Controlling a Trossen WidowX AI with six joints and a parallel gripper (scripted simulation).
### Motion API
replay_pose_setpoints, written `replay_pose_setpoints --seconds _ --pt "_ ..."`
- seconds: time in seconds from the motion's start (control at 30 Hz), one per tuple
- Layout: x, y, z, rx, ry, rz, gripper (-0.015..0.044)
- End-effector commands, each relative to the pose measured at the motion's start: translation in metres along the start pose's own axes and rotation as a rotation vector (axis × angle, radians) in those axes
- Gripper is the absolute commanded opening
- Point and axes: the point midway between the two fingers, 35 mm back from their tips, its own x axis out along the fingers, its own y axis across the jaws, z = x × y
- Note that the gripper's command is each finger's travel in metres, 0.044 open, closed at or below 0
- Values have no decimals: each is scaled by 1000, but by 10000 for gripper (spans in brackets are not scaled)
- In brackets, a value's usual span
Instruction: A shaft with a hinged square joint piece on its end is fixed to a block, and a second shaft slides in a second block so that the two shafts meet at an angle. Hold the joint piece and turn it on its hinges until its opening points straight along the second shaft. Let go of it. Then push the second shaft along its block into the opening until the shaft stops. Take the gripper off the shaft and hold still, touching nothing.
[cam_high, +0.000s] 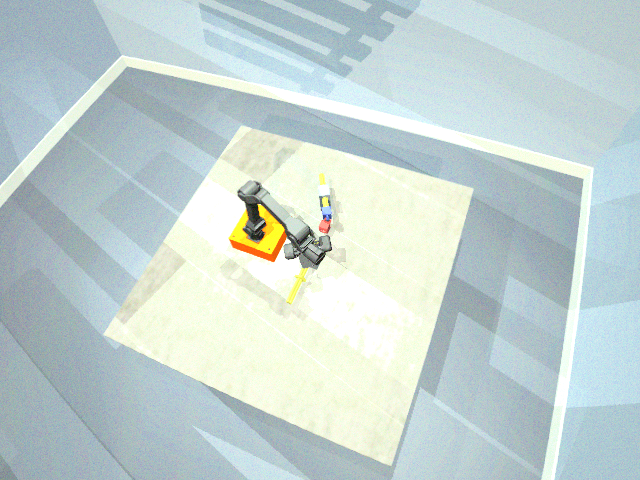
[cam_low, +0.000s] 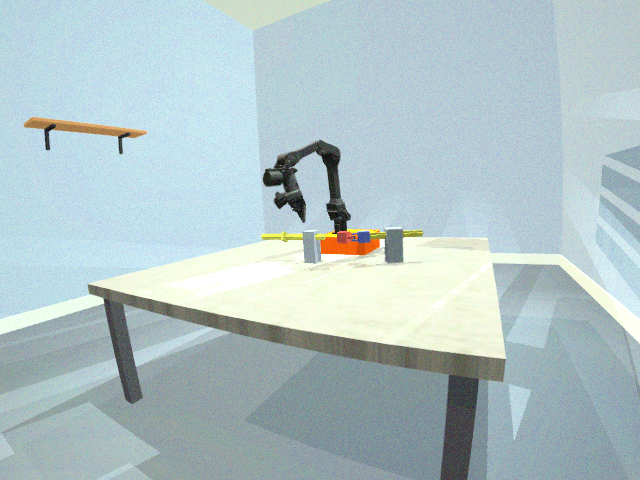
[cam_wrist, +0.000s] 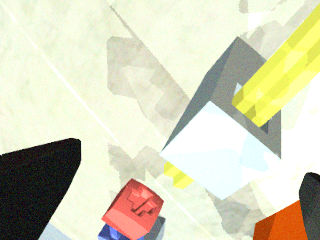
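Observation:
The red square joint piece (cam_high: 324, 225) (cam_low: 343, 237) (cam_wrist: 134, 208) sits on a blue hinge part (cam_high: 326, 210) (cam_low: 363, 236) at the end of the fixed shaft (cam_high: 322, 179) (cam_low: 410, 233), which is held by a pale block (cam_high: 324, 190) (cam_low: 393, 244). The second yellow shaft (cam_high: 296, 289) (cam_low: 281, 237) (cam_wrist: 283, 74) passes through the second block (cam_low: 311, 246) (cam_wrist: 223, 150). Its short tip (cam_wrist: 176, 175) ends apart from the joint piece. My gripper (cam_high: 309, 259) (cam_low: 301, 215) (cam_wrist: 195, 170) is open and empty. It hangs above the second block, touching nothing.
The arm's orange base (cam_high: 256, 240) (cam_low: 348, 246) stands beside the shafts on the pale table (cam_high: 361, 361) (cam_low: 361, 310) (cam_wrist: 67, 27). A wooden shelf (cam_low: 82, 126) hangs on the left wall.

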Motion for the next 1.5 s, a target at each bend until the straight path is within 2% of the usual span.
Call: replay_pose_setpoints --seconds 0.0,0.5,0.93,1.23,1.47 --pt "-6 -7 19 -145 -44 -28 440" --pt "-32 -43 77 -628 -144 -175 440" --pt "-58 -83 120 -1024 -141 -354 440" --pt "-60 -85 122 -1038 -140 -362 440" --pt "-50 -88 127 -839 -215 -302 440"
